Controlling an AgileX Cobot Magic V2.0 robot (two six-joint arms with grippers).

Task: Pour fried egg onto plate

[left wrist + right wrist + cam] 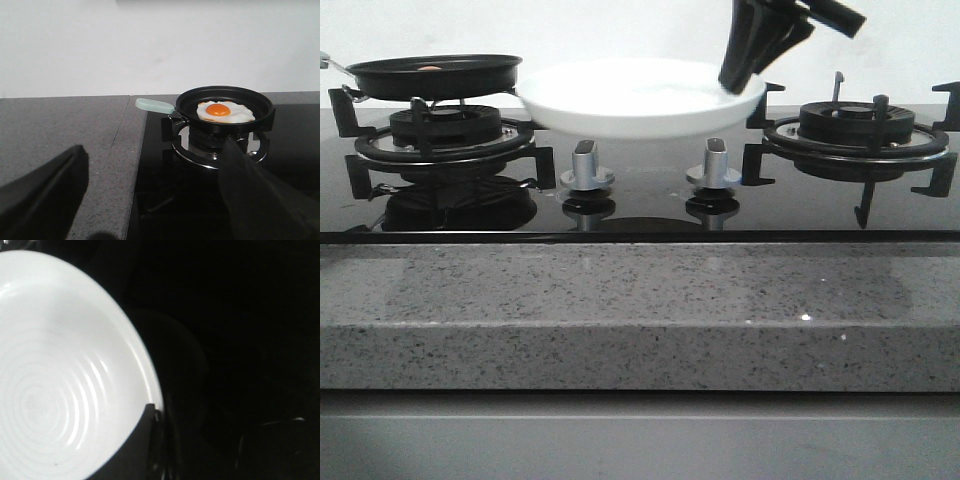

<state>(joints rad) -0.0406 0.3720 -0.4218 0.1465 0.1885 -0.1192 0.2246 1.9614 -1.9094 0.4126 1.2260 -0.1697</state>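
The fried egg [222, 111], white with an orange yolk, lies in a black frying pan [225, 107] on the left burner. The pan's pale green handle [155, 105] points toward the grey counter. In the front view the pan [435, 75] sits at the far left. The white plate [640, 100] is between the burners, its left edge next to the pan. My right gripper [745, 75] is shut on the plate's right rim [150, 385], one finger [145, 445] over the rim. My left gripper [150, 200] is open and empty, some way short of the pan.
Two silver knobs [588, 165] [714, 160] stand on the black glass hob in front of the plate. The right burner [860, 130] has black pan supports. A speckled grey stone counter [640, 300] runs along the front and to the hob's left [60, 130]. A white wall is behind.
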